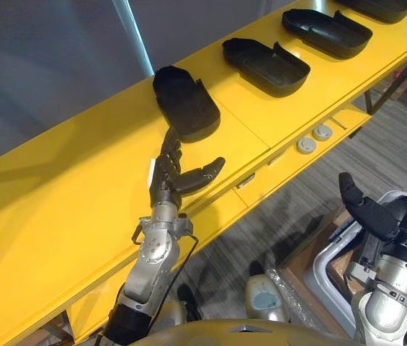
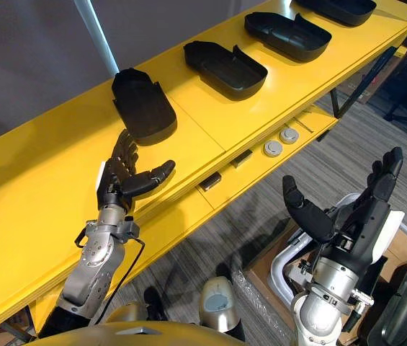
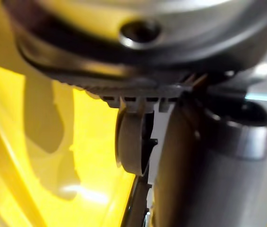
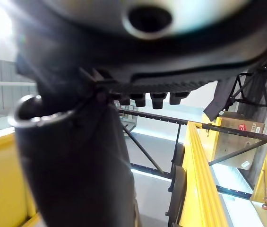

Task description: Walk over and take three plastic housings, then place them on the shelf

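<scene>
Yellow shelf (image 1: 81, 187): long, smooth glossy top w/ a lower ledge along the front. 4 black plastic housings stand on it in a row: near housing (image 1: 185, 103), 2nd housing (image 1: 266, 66), 3rd housing (image 1: 325, 32), and 4th housing (image 1: 379, 7), cut by the frame edge. 2nd & 3rd are shallow oblong shells, hollow side up, one end rounded, the other w/ a notched wall; inside, just their bare matte floors. Near housing has the same outline; can't tell which face is up.

L hand (image 1: 168, 180) is over the shelf top just short of near housing, fingers straight, thumb out to the side, open. Fingertips are right by its rim; contact can't tell.

R hand (image 2: 343, 220) is well apart from near housing, off the shelf front, above grey striped carpet (image 2: 246, 216), fingers straight & spread, open.

2 round grey knobs (image 1: 305, 145) sit on the ledge, beyond near housing.
</scene>
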Available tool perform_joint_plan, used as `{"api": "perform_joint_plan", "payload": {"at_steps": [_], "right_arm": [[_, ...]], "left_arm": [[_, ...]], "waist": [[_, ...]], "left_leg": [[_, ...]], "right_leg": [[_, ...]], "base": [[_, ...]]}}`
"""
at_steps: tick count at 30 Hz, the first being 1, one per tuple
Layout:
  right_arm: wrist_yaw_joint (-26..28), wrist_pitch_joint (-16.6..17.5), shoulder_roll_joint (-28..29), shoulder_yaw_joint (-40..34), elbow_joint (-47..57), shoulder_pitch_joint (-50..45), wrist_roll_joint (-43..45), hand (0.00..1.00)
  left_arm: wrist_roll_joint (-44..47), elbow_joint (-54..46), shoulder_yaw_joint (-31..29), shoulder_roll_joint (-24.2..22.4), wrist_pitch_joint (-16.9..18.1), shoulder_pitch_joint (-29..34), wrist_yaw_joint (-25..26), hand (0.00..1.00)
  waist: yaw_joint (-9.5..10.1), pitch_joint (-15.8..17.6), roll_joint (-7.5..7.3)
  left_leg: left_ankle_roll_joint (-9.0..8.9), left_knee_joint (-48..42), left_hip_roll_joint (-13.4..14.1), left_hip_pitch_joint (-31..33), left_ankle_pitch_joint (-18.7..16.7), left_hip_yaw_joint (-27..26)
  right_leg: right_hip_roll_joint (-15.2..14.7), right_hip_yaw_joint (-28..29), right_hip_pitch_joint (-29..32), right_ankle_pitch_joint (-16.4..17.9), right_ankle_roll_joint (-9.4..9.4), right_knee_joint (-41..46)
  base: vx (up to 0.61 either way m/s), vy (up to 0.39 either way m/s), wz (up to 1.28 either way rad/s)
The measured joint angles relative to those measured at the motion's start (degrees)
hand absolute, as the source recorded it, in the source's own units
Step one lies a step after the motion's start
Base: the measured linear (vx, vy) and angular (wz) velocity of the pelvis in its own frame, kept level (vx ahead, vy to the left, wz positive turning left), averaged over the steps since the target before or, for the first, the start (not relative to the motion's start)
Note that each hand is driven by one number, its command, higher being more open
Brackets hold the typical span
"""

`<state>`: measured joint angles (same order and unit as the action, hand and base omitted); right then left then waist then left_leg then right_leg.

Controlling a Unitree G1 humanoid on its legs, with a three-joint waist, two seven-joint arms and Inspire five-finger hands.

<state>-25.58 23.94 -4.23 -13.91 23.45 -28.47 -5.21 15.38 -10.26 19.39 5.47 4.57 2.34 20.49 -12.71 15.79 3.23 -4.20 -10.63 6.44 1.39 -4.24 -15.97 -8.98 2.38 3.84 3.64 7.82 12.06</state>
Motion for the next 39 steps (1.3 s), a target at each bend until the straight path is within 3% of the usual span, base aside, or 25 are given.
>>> {"api": "perform_joint_plan", "payload": {"at_steps": [8,27,30,33,39], "right_arm": [[0.24,-0.04,-0.01,1.12,-0.01,-0.02,0.07,1.00],[2.29,-0.18,-0.11,1.16,-0.03,-1.19,2.29,1.00],[2.62,-0.17,-0.11,1.37,-0.03,-1.30,2.29,1.00],[2.61,-0.16,-0.11,2.01,-0.03,-2.19,2.29,1.00],[2.64,-0.15,-0.29,2.43,-0.03,-2.20,2.30,1.00]], "left_arm": [[2.51,0.01,0.66,0.11,0.29,-0.33,-2.25,1.00],[3.25,3.65,2.11,0.02,0.76,-4.13,-0.80,1.00],[4.29,3.41,2.10,0.14,4.38,-3.52,-2.90,1.00],[4.56,-1.21,2.22,0.48,10.12,-0.04,-7.11,1.00],[6.96,-12.02,2.23,1.54,24.87,2.24,-9.94,1.00]], "waist": [[-0.04,0.42,0.13],[-0.89,0.57,-0.07],[-0.88,0.57,-0.08],[-0.86,0.52,0.02],[0.04,0.05,0.79]], "left_leg": [[0.01,0.14,-0.11,-0.72,0.00,-0.10],[0.04,1.00,-0.20,-2.63,0.05,-1.39],[0.02,1.58,-0.41,-2.83,0.28,-1.35],[-0.01,2.37,-0.79,-2.90,0.71,-0.89],[0.32,2.87,-1.42,-2.88,1.12,0.17]], "right_leg": [[-0.07,0.09,-0.36,0.02,0.02,0.06],[0.00,1.34,-0.91,0.12,0.16,0.43],[-0.10,1.33,-0.91,0.37,0.19,0.72],[-0.31,0.85,-0.88,0.64,0.22,0.84],[-1.07,-0.19,-1.21,0.96,0.51,0.88]], "base": [[0.00,0.000,0.00],[0.00,-0.001,-0.03],[0.00,-0.003,0.02],[0.01,-0.009,0.08],[0.02,-0.006,0.10]]}}
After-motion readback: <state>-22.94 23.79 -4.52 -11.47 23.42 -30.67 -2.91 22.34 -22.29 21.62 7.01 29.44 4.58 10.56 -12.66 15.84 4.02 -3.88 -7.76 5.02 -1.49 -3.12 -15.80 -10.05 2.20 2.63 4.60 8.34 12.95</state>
